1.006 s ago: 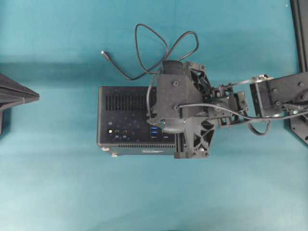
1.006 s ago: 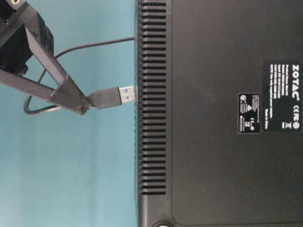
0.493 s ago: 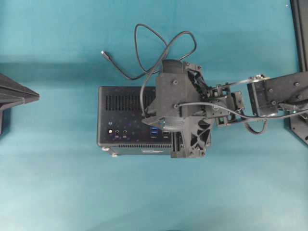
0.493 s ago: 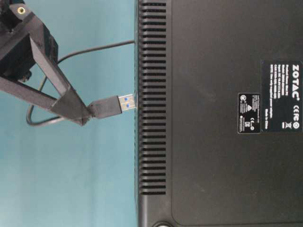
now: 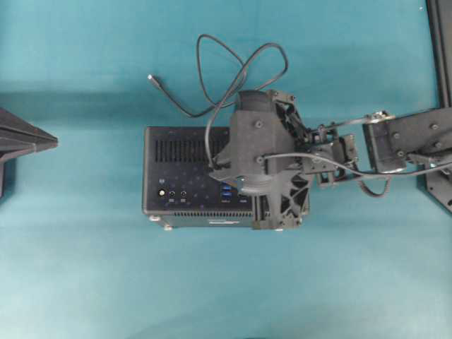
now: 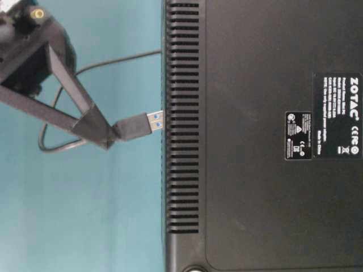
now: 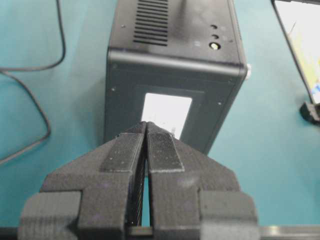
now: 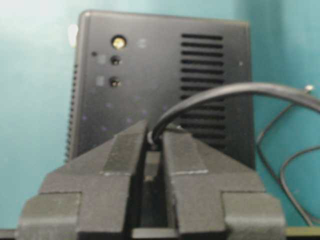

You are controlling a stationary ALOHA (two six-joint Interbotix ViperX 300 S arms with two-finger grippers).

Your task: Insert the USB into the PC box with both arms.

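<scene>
The PC box lies on the teal table, ports facing up. My right gripper hangs over it, shut on the USB plug. The plug's silver and blue tip points at the box's slotted face and just reaches it. The cable arcs out from between the fingers. It loops behind the box and ends in a small connector. My left gripper is shut on nothing. It stays left of the box, pointing at the end with the white label.
The left arm sits at the left edge, well apart from the box. A dark frame runs down the right edge. Small silver feet stick out of the box's near side.
My right gripper has edged left over the box and tilted. The plug dipped, then rose a little, its tip staying at the slotted face. The left gripper has not moved.
</scene>
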